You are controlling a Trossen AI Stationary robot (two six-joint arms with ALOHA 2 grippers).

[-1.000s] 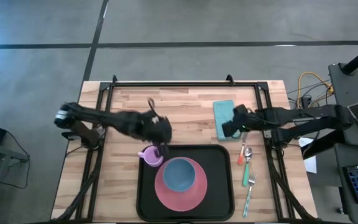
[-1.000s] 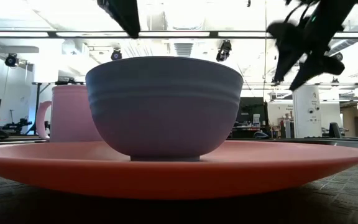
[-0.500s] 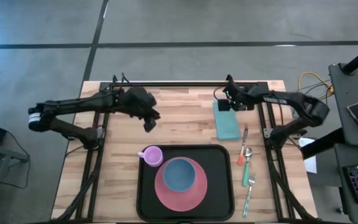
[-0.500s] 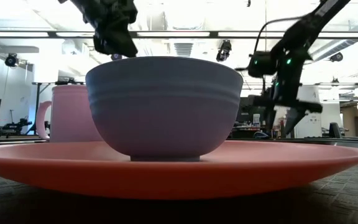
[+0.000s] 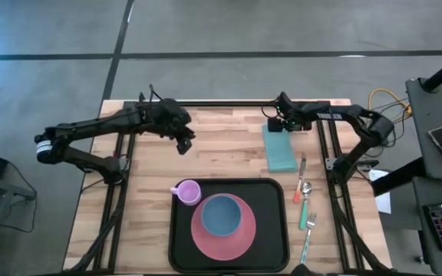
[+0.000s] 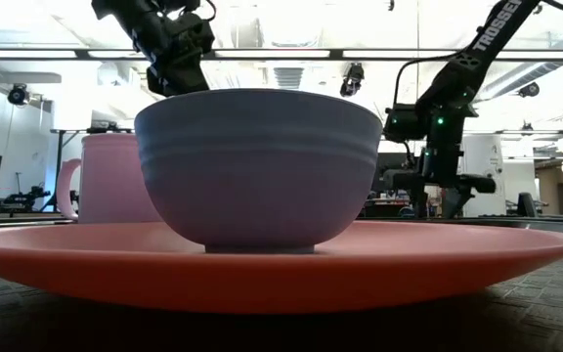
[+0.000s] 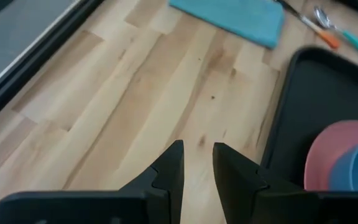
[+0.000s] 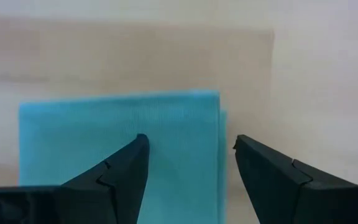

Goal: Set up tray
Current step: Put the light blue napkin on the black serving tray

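Arms both pulled back to the table's far side since a second ago. Left gripper (image 7: 197, 163), nearly clenched, empty, has left the cup (image 5: 187, 191) on the tray (image 5: 273, 230), near edge. Right gripper (image 8: 188, 158), released, is down at the napkin (image 8: 120, 149); only its wrist view shows that spread.

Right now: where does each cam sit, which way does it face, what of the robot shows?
High: overhead, straight down; both arms, left gripper, right gripper down at the teal napkin.
Low: tray level, facing the room; blue bowl on pink plate, arms behind.
Left wrist: over the wooden table; own nearly closed fingers.
Right wrist: looks down on the napkin between open fingers.
Shared: napkin in high and both wrists.
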